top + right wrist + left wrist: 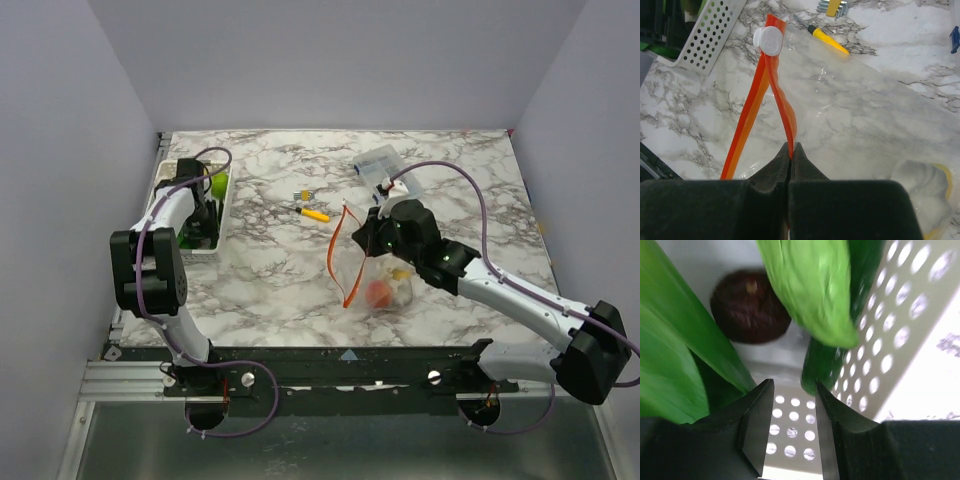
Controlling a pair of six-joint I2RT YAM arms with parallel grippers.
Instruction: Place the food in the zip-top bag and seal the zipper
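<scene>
The clear zip-top bag [375, 275] lies at the table's middle right with its mouth open. A pink-red food [378, 293] and a white food [402, 285] sit inside it; the white one also shows in the right wrist view [919, 184]. My right gripper [372, 236] is shut on one side of the orange-red zipper [781, 100], holding it raised; the white slider [768, 40] sits at the far end. My left gripper [793, 390] is open and empty, low inside the white basket [190, 252], among a dark purple food [750, 307], a light green leafy food [810, 285] and a dark green food [825, 365].
A yellow-green round food [219, 184] sits at the basket's back. A yellow-handled stick-like tool [315, 213] and small hex keys [832, 6] lie behind the bag. A rigid clear box [378, 165] stands at the back right. The basket's perforated wall [890, 340] is close to my left fingers.
</scene>
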